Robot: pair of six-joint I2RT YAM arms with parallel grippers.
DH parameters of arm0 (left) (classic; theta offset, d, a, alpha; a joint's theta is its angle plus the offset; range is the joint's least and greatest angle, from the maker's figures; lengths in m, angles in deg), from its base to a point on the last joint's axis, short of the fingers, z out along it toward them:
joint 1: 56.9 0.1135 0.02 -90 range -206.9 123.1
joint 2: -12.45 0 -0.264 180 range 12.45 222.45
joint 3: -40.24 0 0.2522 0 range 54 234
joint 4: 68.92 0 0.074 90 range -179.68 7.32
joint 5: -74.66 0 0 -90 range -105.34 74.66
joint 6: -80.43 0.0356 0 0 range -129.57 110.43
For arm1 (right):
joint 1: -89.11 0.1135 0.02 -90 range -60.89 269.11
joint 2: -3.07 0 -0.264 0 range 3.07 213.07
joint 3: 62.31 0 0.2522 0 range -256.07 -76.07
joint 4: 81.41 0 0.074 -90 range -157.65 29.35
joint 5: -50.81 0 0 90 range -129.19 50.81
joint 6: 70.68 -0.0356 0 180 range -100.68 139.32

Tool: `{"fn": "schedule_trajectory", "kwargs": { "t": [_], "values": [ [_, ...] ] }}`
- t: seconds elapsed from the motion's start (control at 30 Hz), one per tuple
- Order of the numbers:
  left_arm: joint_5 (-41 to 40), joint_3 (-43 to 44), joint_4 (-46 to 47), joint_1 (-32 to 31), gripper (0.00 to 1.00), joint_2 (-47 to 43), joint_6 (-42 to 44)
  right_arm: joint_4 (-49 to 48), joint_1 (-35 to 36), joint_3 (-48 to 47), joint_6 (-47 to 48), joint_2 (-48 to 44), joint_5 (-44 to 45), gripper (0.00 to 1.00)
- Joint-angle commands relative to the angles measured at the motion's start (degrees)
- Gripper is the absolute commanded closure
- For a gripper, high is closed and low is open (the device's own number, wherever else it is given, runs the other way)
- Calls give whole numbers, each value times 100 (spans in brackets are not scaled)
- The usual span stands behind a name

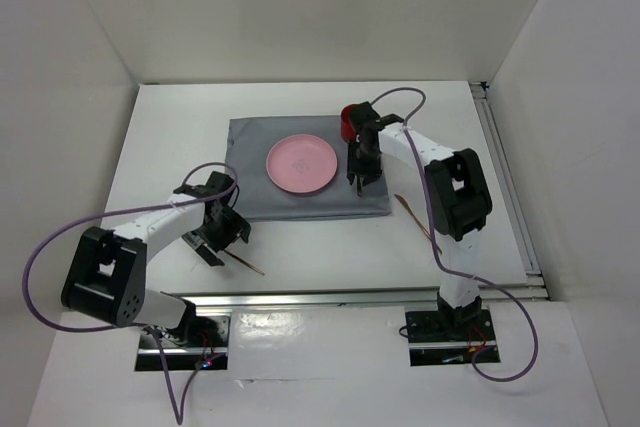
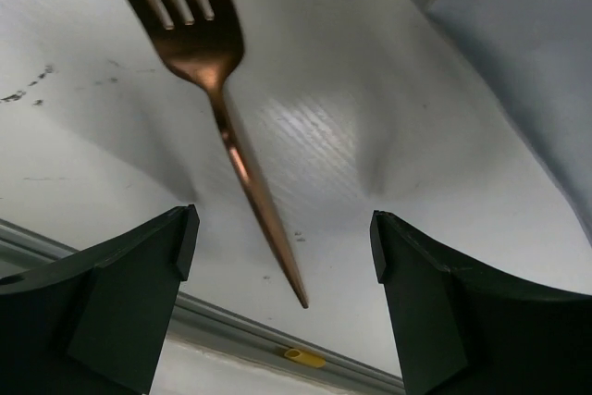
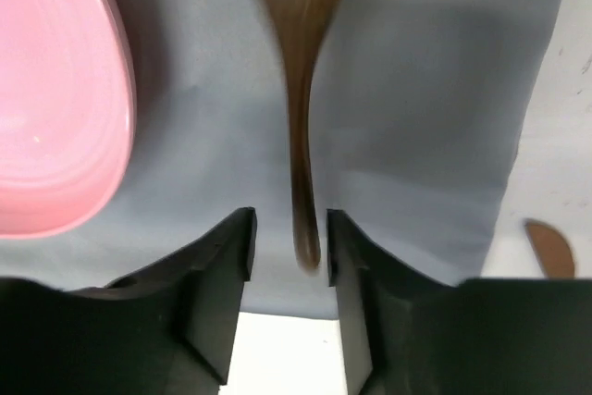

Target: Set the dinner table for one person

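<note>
Bright, even overhead light, soft shadows; the fork (image 2: 205,42) glints, the spoon (image 3: 298,117) is blurred close up.

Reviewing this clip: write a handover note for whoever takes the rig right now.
Left gripper: open, fingers either side of the fork handle, which lies on the dinner table.
Right gripper: open, not clamping the spoon on the grey cloth.
Done: pink plate centred on the cloth, spoon to its right, red item at the far right corner.
Left: probably place the fork, then the brown utensil lying off the cloth.
</note>
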Motion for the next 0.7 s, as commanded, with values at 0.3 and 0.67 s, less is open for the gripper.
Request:
{"fn": "schedule_trajectory", "kwargs": {
  "t": [0.3, 0.67],
  "values": [
    [-319, 169, -58, -199, 92, 485, -568, 318, 60, 146, -26, -1063, 269, 24],
    [-1107, 1344, -444, -330, 100, -466, 1809, 337, -282, 639, 106, -1978, 279, 24]
  ]
}}
